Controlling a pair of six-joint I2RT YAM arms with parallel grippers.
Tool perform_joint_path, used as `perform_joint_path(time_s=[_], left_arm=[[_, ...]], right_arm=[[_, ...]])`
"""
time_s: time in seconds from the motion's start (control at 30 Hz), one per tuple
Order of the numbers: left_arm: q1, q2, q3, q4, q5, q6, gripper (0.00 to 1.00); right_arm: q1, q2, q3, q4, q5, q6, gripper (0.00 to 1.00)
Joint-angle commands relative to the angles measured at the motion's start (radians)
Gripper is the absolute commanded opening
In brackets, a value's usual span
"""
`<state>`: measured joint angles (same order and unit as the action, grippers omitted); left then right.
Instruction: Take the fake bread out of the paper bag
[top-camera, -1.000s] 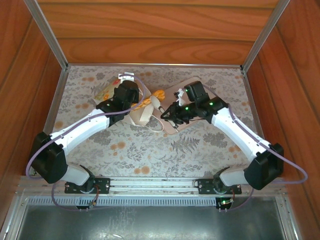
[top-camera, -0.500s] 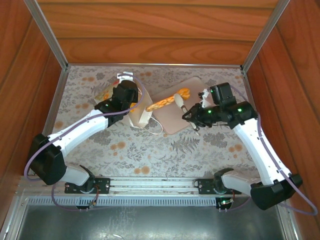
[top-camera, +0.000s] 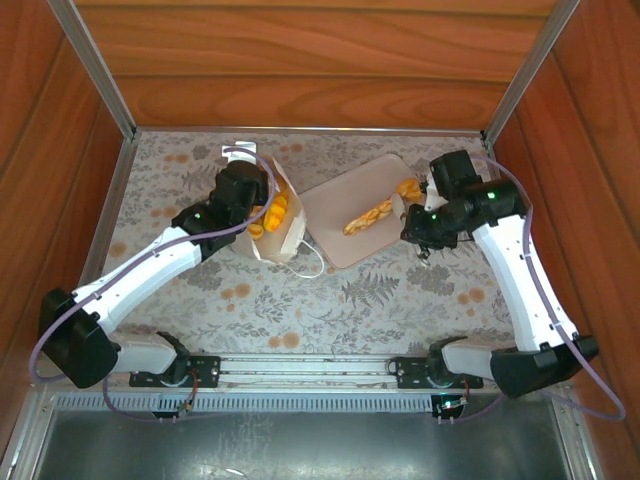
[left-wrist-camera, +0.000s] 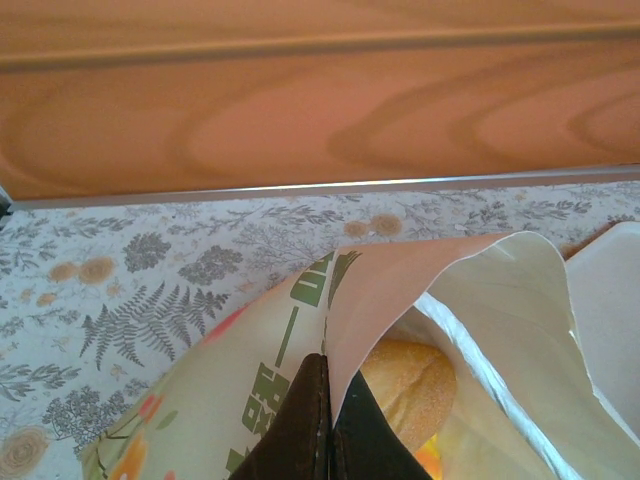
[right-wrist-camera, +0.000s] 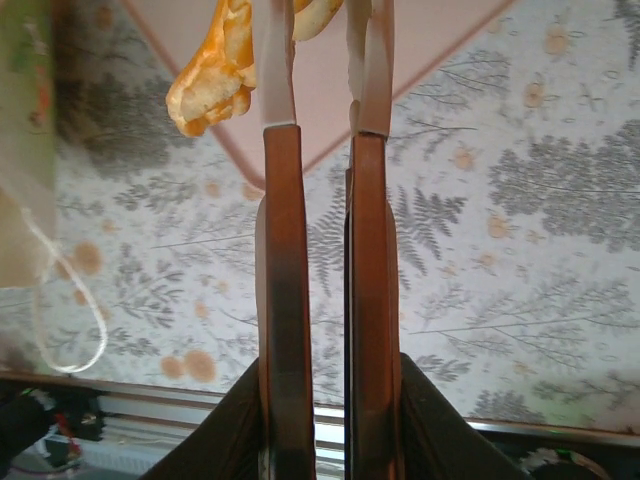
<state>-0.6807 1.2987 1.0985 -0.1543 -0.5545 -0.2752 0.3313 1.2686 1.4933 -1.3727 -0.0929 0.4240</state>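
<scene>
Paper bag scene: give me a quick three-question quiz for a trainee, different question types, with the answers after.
1. True or false: the left pincer is shut on the rim of the paper bag.
2. The right pincer is shut on a pastry. Where is that pastry? A) over the beige tray B) deep inside the bag C) down by the arm bases
3. What shows through the bag's open mouth?
Key: 1 true; 2 A; 3 fake bread, golden-orange.
</scene>
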Motion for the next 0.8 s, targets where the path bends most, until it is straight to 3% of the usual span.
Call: perform_joint_path(time_s=[0.0, 0.23, 0.77], left_arm=[[0.008, -0.039, 0.018, 0.025, 0.010, 0.017, 0.00], [0.009, -0.043, 0.016, 0.020, 0.016, 0.021, 0.00], [0.008, -0.041, 0.008, 0.034, 0.033, 0.021, 0.00]], right_arm=[[-0.020, 0.025, 0.030, -0.036, 0.058, -0.055, 0.27], [-0.046, 0.083, 0.011, -0.015, 0.023, -0.072, 0.32], [-0.256, 0.308, -0.045, 0.212, -0.267, -0.070, 0.33]])
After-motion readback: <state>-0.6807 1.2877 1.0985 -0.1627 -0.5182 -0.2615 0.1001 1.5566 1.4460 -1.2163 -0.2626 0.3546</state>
